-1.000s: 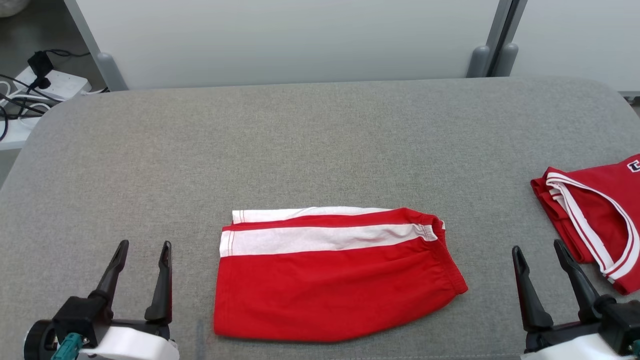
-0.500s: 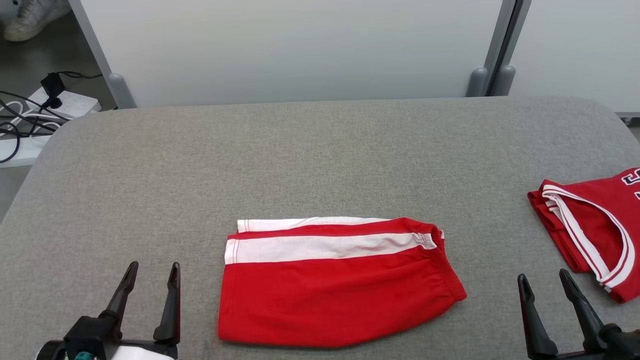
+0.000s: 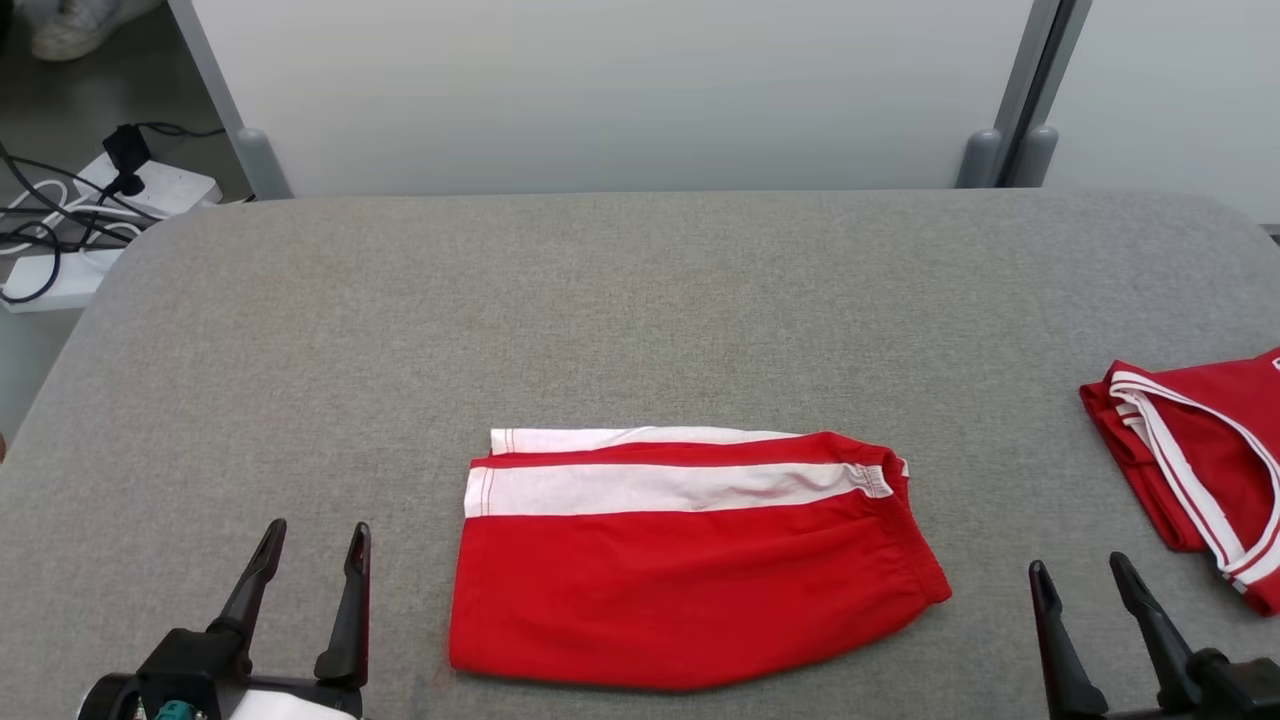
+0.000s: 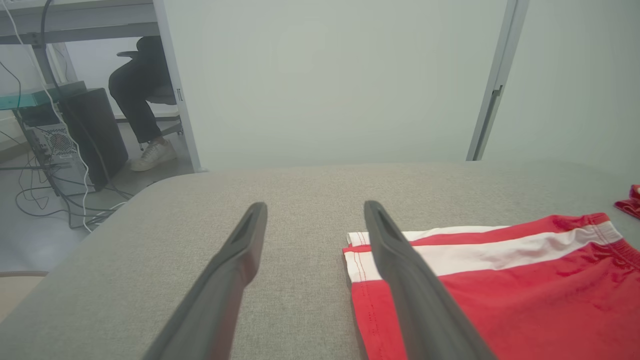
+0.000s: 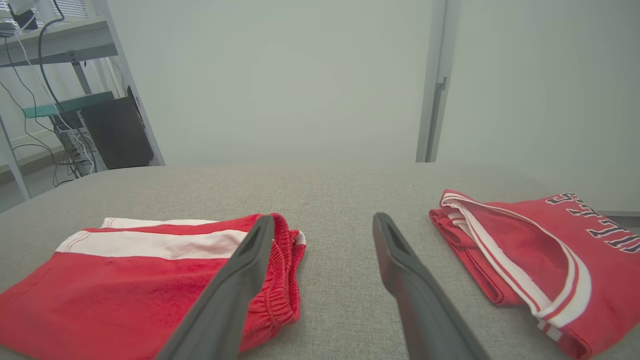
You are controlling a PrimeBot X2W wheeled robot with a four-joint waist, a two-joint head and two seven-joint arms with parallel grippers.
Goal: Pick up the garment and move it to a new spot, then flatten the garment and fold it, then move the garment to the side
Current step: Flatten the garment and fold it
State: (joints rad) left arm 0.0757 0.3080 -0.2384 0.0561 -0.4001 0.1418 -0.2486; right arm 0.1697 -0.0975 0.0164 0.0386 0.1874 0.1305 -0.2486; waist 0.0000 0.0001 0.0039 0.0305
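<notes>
Folded red shorts (image 3: 690, 570) lie flat on a grey padded table (image 3: 640, 300) between two open, empty robot claws.
The shorts sit just to the right of the left claw (image 3: 318, 528) and to the left of the right claw (image 3: 1077, 563), touching neither. A red jersey (image 3: 1200, 470) lies near the right claw's outer side. Over the last second the head camera has shifted. The claws now show lower in its view, still spread, and the shorts have kept their shape. Folding looks finished, so moving the shorts aside probably remains.
</notes>
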